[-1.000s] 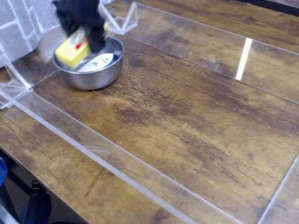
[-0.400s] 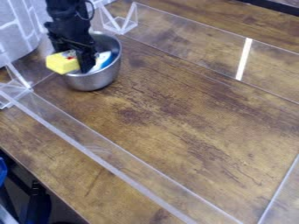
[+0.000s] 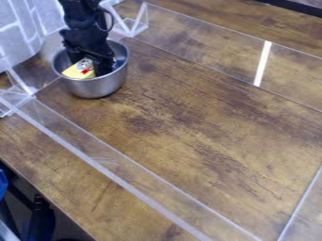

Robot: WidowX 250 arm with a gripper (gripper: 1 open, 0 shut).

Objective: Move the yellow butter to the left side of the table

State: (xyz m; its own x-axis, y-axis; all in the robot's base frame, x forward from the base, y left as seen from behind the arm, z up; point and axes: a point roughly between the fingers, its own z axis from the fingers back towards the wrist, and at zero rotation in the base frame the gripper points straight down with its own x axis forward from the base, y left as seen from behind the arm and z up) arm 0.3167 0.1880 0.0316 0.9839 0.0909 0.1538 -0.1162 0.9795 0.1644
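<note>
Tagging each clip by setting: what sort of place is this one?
Probably a lab test bench, not a home kitchen: a wooden table fenced by clear acrylic walls, with one black gripper at the yellow butter in a metal bowl.

One raised view looks obliquely down across the table (image 3: 189,122)

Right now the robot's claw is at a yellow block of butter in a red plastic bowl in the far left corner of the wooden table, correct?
Almost. The bowl is shiny silver metal, not red plastic. The camera view shows it plainly. The rest stands: the claw is at the yellow block of butter in that bowl in the far left corner of the wooden table.
</note>
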